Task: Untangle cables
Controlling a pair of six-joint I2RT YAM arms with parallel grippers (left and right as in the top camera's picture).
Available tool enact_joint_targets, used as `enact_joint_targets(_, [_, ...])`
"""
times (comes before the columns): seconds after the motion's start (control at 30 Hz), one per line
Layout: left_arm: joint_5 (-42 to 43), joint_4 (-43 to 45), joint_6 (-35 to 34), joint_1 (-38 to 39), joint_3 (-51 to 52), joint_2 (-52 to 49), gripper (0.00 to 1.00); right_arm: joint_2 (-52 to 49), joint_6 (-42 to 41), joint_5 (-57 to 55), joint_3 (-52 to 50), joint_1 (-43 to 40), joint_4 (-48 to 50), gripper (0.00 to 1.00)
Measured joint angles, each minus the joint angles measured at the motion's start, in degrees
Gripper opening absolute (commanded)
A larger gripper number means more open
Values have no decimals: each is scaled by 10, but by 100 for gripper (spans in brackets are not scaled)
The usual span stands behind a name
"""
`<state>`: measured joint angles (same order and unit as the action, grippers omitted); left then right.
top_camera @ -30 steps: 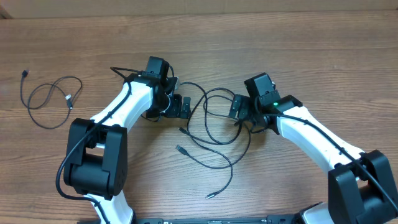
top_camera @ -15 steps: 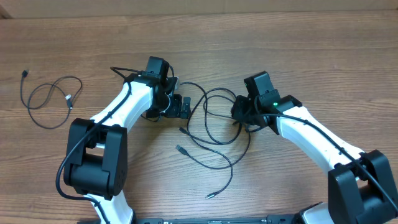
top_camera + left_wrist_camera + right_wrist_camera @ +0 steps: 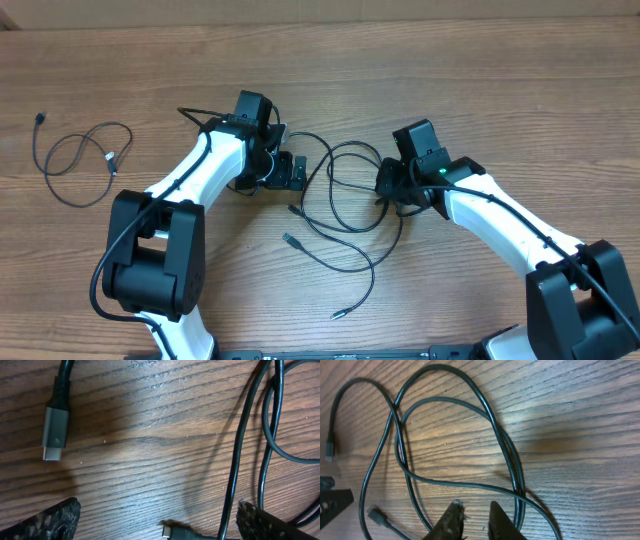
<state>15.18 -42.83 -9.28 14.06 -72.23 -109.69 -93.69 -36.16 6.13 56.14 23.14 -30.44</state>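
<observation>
Cables (image 3: 345, 195) lie in a loose black tangle near the middle of the wooden table (image 3: 500, 80), several loops crossing one another.

The left arm (image 3: 200, 170), white with black joints, reaches from the near edge and bends in toward the tangle, ending at its left edge. The right arm (image 3: 500, 215) mirrors it from the other side and ends at the tangle's right edge. A green light (image 3: 441, 170) glows on it close to the tangle.

The left gripper (image 3: 285, 170) is low over the wood with its jaws spread wide, holding nothing. In the left wrist view only the two fingertips (image 3: 50, 520) show, at the bottom corners, with two strands of the tangle running past the right one.

The right gripper (image 3: 472, 520) has its jaws drawn nearly together, with only a slit between them. A loop of the tangle runs just past the tips. Whether a strand is pinched cannot be told.

A separate coiled cable (image 3: 80, 155) lies well apart from the tangle, far out on the left-arm side.

A silvery plug (image 3: 55, 432) rests flat on the wood beside the tangle, and a smaller dark plug (image 3: 172, 532) lies between the left gripper's open jaws.
</observation>
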Motion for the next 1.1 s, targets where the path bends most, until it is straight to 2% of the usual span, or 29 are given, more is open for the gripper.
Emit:
enact_joint_targets(0.3, [0, 3, 0, 0, 0, 0, 99, 0, -1, -4, 0, 0, 2, 23])
enact_joint_targets(0.43, [4, 38, -3, 0, 1, 0, 99, 0, 0, -6, 0, 0, 3, 27])
enact_joint_targets(0.8, [123, 49, -29, 2, 2, 0, 99, 0, -1, -6, 0, 0, 3, 36])
enact_joint_targets(1.1, [116, 38, -31, 57, 5, 0, 99, 0, 0, -6, 0, 0, 4, 43])
